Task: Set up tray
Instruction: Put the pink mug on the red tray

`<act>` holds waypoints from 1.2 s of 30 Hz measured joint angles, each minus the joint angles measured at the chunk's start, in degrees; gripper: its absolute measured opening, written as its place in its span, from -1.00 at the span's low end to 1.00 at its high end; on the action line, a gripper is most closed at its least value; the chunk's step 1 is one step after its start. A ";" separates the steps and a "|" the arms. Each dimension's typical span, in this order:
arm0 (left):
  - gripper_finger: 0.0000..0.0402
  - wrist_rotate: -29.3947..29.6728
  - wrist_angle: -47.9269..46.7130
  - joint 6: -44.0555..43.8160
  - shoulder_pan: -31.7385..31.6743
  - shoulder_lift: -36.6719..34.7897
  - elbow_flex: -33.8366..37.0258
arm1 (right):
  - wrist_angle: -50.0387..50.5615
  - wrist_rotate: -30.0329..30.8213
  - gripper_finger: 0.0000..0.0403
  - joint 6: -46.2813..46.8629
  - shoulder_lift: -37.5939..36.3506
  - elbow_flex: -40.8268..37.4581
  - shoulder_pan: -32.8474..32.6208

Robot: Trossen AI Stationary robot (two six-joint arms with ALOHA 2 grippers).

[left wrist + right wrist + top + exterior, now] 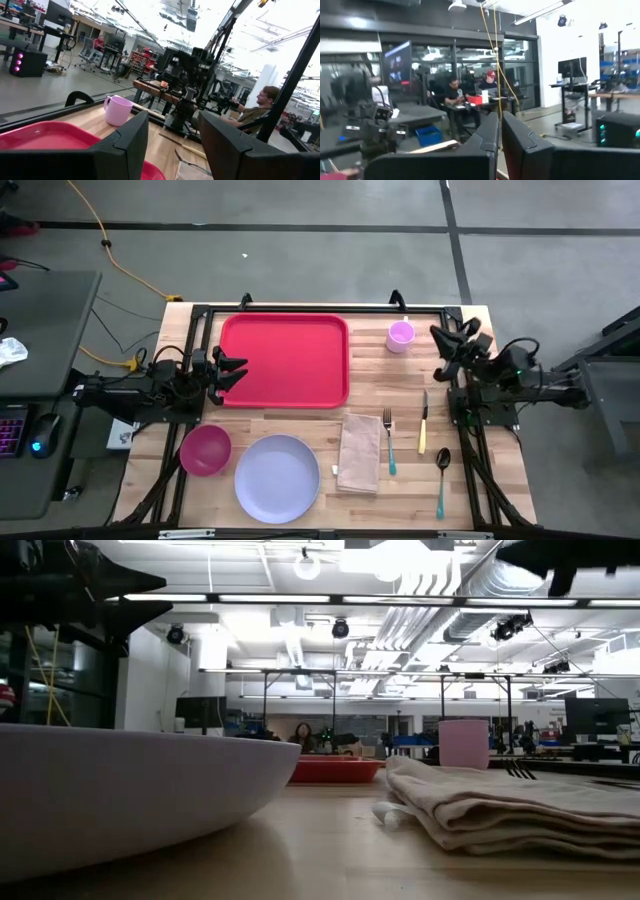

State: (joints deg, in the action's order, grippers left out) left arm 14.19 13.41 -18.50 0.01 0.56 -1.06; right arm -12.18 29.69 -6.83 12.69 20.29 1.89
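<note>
Left tool (238, 370) fingers spread, holding nothing, over near short edge of tray (290, 360). Tray stretches lengthwise directly ahead of it on bench (300, 420). Right tool (447, 345) nearly closed, empty, well apart beyond tray's far end.

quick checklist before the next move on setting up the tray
1. Tray empty and flat on the table: ok.
2. Left gripper open, at the tray's left rim: ok.
3. Right gripper holding nothing, fingers nearly together: ok.
4. Items still off the tray: plate, bowl, napkin, fork, knife, spoon, cup: not ok.
5. Whether the left fingers touch the tray rim: cannot tell.
</note>
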 joint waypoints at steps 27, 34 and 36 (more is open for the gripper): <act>0.03 0.00 0.00 -0.02 0.00 0.02 0.00 | 62.42 0.99 -0.93 2.08 51.62 51.27 8.63; 0.03 0.00 0.00 0.00 0.00 0.02 0.00 | 67.80 -4.17 -0.57 3.06 58.53 52.02 15.87; 0.03 0.00 0.00 0.00 0.00 0.01 0.00 | 68.10 -4.75 -0.46 2.05 60.07 52.02 17.47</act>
State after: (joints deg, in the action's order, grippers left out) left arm 14.20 13.41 -18.50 0.01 0.57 -1.06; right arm 55.91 24.95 -4.78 72.76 72.31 19.36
